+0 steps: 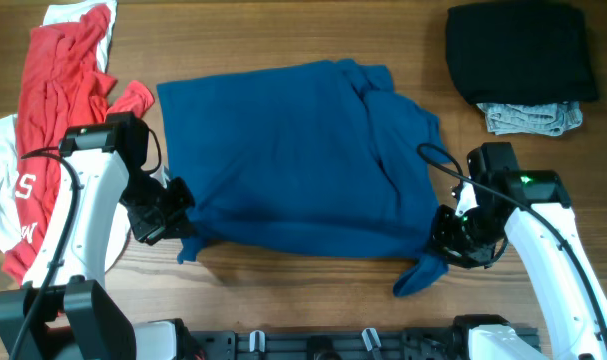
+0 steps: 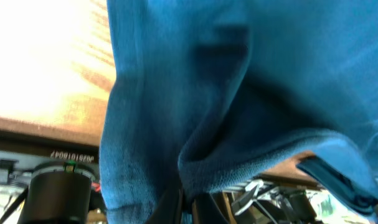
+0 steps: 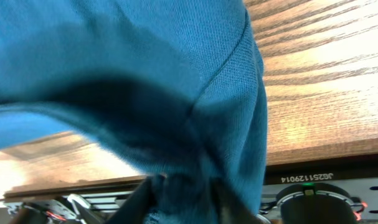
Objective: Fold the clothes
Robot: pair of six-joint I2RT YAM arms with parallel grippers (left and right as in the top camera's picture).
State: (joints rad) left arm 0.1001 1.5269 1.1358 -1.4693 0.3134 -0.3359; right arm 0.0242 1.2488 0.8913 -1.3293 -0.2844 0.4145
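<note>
Garments counted: five. One dark-blue T-shirt (image 1: 293, 160), one red garment (image 1: 58, 80), one white garment (image 1: 3, 190), one black garment (image 1: 518, 50), one grey garment (image 1: 528, 118).
Grippers counted: two.
T-shirt position: laid at the middle of the table (image 1: 283, 30), between both grippers.
Left gripper (image 1: 178, 215): at the near-left corner; jaws pressed together, the hem pinched.
Right gripper (image 1: 445, 243): at the near-right corner; fingers (image 3: 146, 193) seen apart, cloth draped between them, possibly ungripped.
Overhead only: red and white piled far left; grey touching black, far right.
Wrist views only: cloth at the fingers was shown.
</note>
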